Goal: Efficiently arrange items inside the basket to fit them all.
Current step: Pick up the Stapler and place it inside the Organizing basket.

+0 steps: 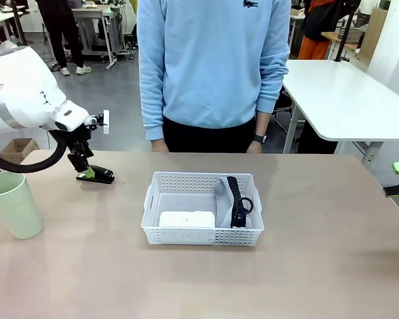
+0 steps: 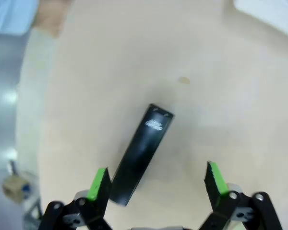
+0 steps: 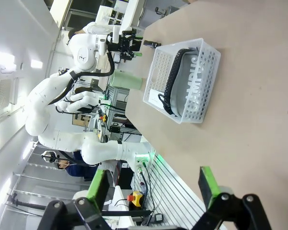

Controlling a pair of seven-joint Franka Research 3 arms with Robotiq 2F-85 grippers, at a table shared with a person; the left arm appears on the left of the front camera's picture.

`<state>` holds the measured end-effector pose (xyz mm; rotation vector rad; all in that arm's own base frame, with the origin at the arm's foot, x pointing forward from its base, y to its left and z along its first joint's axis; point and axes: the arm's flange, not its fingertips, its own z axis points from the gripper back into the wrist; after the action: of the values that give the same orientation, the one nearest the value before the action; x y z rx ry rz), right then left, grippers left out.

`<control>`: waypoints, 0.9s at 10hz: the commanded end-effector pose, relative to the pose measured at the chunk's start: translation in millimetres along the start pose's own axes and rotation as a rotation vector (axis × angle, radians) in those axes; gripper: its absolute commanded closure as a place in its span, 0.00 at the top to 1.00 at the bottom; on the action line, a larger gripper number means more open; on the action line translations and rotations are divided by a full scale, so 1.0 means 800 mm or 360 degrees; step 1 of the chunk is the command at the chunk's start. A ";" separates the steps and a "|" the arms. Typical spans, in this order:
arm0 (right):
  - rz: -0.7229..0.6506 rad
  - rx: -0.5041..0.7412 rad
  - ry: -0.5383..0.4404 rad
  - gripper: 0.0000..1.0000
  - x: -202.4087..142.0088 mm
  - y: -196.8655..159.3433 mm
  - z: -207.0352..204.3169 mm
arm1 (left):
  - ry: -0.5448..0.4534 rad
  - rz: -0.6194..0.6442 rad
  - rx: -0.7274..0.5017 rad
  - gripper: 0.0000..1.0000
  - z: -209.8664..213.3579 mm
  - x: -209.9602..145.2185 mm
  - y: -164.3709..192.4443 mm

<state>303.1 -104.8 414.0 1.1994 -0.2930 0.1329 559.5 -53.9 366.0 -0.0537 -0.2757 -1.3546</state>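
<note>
While left tool (image 2: 157, 170) hangs wide over stapler (image 2: 143, 153), right tool (image 3: 152, 173) wide, pouch (image 1: 221, 193) partly hidden inside basket (image 1: 203, 234)

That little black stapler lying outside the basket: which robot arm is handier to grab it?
Left. Its open hand hangs right above the stapler. The right hand, also open, is off at the table's right edge, with the basket between it and the stapler.

White basket (image 1: 203, 236) with dotted holes; grey pouch (image 1: 221, 188), black strap (image 1: 234, 193); white strip (image 1: 186, 218); black stapler (image 2: 141, 153); pale green cup (image 1: 14, 206); beige table (image 1: 319, 266).
</note>
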 end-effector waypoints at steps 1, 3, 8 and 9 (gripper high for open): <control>0.0024 0.0015 -0.0002 1.00 -0.001 0.000 0.003 | -0.0049 -0.0224 -0.0130 1.00 0.004 -0.016 0.015; 0.0024 0.0015 -0.0002 1.00 -0.001 0.000 0.003 | 0.0005 -0.0402 -0.0247 1.00 0.004 -0.018 0.022; 0.0024 0.0015 -0.0002 1.00 -0.001 0.000 0.003 | 0.0183 -0.0479 -0.0178 1.00 -0.009 0.003 0.034; 0.0024 0.0015 -0.0002 1.00 -0.001 0.000 0.003 | 0.0210 -0.0493 -0.0193 1.00 -0.015 0.006 0.039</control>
<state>303.1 -104.8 414.1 1.1996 -0.2929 0.1330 584.7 -49.8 362.3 -0.0523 -0.1219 -1.6834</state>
